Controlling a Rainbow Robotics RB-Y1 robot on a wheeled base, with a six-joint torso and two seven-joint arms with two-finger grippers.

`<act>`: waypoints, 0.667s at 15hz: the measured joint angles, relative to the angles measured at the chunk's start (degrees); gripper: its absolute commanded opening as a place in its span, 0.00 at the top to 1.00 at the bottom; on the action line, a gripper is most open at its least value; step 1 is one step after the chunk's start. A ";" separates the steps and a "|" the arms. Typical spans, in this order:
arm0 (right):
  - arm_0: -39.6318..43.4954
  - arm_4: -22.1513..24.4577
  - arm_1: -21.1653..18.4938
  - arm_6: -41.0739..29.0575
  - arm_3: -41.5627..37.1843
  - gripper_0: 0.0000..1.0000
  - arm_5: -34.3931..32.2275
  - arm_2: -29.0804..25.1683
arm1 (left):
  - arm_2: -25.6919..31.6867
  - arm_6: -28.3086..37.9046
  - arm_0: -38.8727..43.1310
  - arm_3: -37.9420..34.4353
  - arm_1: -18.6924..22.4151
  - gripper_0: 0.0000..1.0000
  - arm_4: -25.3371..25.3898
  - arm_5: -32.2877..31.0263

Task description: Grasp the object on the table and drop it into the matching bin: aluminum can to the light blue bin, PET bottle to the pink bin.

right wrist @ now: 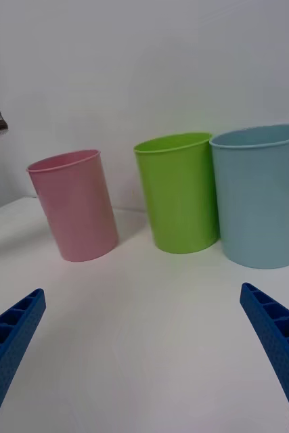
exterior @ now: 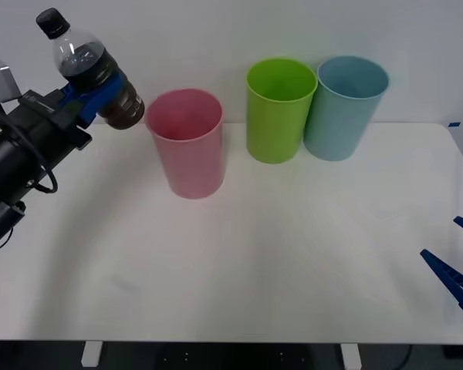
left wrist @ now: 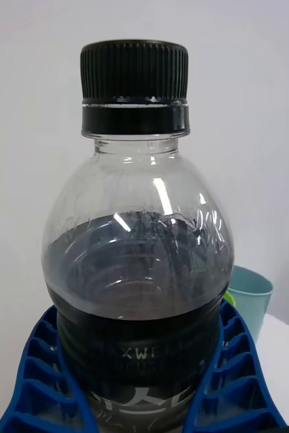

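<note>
Left gripper [exterior: 100, 92] clamps the PET bottle [exterior: 92, 68] aloft, tilted, pink bin [exterior: 188, 142] just beside it, perhaps slightly lower. Right gripper [exterior: 461, 262] hangs spread wide, empty, above the counter [exterior: 293, 254].

Bright, even light; soft shadows left of bins

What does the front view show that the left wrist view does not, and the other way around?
Only the front view: the pink bin on the white table, the whole row of three bins, the left arm raised left of the pink bin, and the open right end effector low at the table's right edge.
Only the left wrist view: the ribs of the black cap and faint lettering on the label.
Both: the bottle, tilted in the front view, gripped at its dark lower body by the left end effector, and the light blue bin.
</note>
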 measured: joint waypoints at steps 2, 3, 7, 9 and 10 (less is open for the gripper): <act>0.00 0.00 0.00 0.00 0.00 0.00 0.00 0.00 | -1.35 -0.33 -4.92 4.49 0.01 1.00 -2.55 0.00; 0.00 0.00 0.00 0.00 0.00 0.00 0.00 0.00 | -2.03 -0.59 -6.99 6.66 -0.02 1.00 -3.60 -0.01; 0.00 0.00 0.00 0.00 0.00 0.00 0.00 0.00 | -5.13 -1.27 -15.09 15.09 -0.25 1.00 -7.15 -0.01; 0.00 0.00 0.00 0.00 0.00 0.00 0.00 0.00 | -5.80 -1.66 -18.50 18.92 -1.14 1.00 -8.86 -0.01; 0.00 0.00 0.00 0.00 0.00 0.00 0.00 0.00 | -5.88 -1.88 -19.97 20.33 -1.91 1.00 -9.99 -0.01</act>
